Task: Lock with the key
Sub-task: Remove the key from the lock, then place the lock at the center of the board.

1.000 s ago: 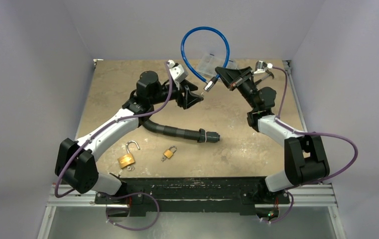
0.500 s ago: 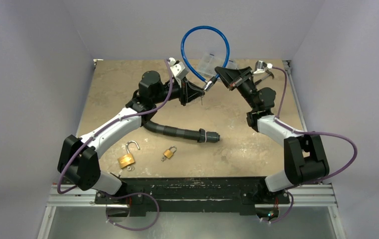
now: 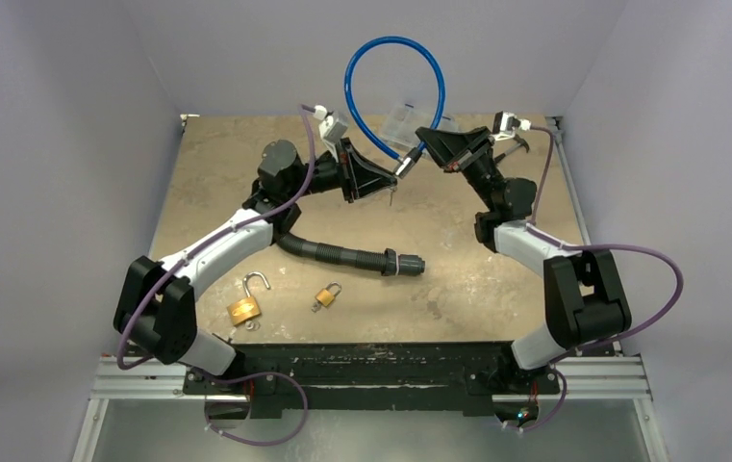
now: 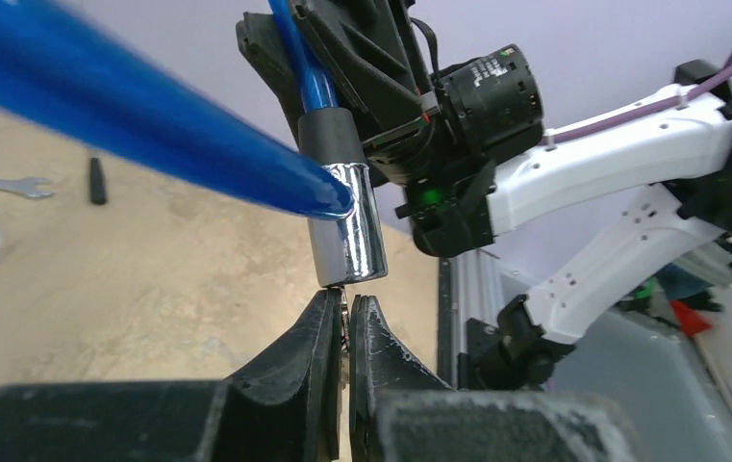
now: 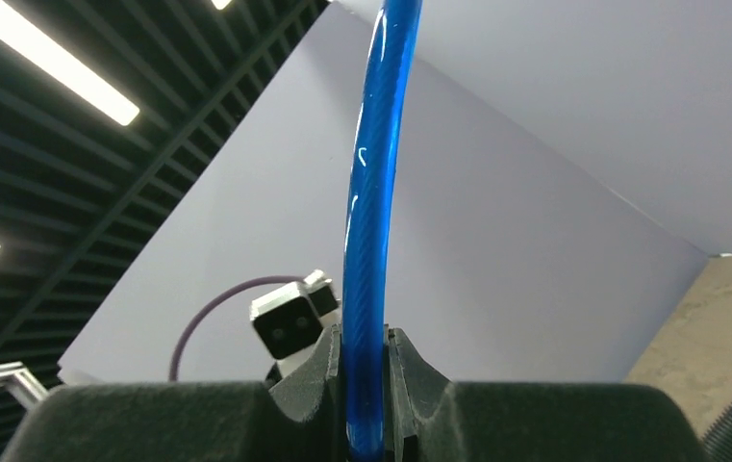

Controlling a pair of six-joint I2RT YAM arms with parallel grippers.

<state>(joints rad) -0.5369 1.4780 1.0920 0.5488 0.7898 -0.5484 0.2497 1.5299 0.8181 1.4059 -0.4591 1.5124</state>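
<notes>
Cable lock (image 5: pixel 366 241), blue and plastic-sheathed, arches in the air over the twelve o'clock end of the table (image 3: pixel 227 173), its loop rising toward the back wall. The right gripper (image 5: pixel 365 346), reaching in from three o'clock, has its fingers pressed close on the blue cable just behind the chrome lock barrel (image 4: pixel 344 231). The left gripper (image 4: pixel 345 308), coming from nine o'clock, has its fingers drawn almost together on a thin metal sliver that looks like the key (image 4: pixel 343 296), directly under the barrel's end face. Whether the key is fully seated cannot be told. The cable will likely spring and twist under load, and its sheath looks slick, so the firm hold belongs near the rigid barrel, where the right fingers already sit. The key is small and thin and could slip or bend, so it wants a flat pinch on its bow and a turn about the barrel's own axis. Two brass padlocks (image 3: pixel 244 308) lie well apart at seven to eight o'clock.
</notes>
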